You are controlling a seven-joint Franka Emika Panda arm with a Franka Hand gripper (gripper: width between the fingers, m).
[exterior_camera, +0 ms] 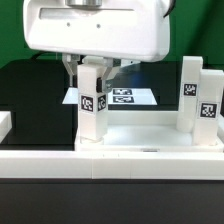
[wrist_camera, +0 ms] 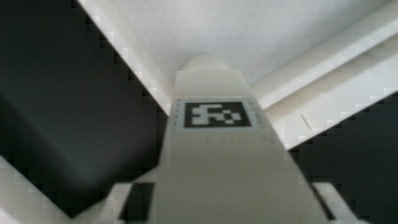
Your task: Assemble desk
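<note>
Desk tabletop sits low centre; gripper clamps a leg upright at its 9 o'clock corner. Probably best keeping it plumb while twisting in.

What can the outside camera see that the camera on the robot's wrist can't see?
Only the outside camera shows two more legs standing at its right side, the marker board lying flat on the table behind, and the robot's big white body above. Only the wrist camera shows the held leg from just above, running down its length, with the gripper's fingertips on either side of it. Both cameras show the gripper shut on that leg, the leg's black-and-white tag, and the white tabletop below it.
</note>
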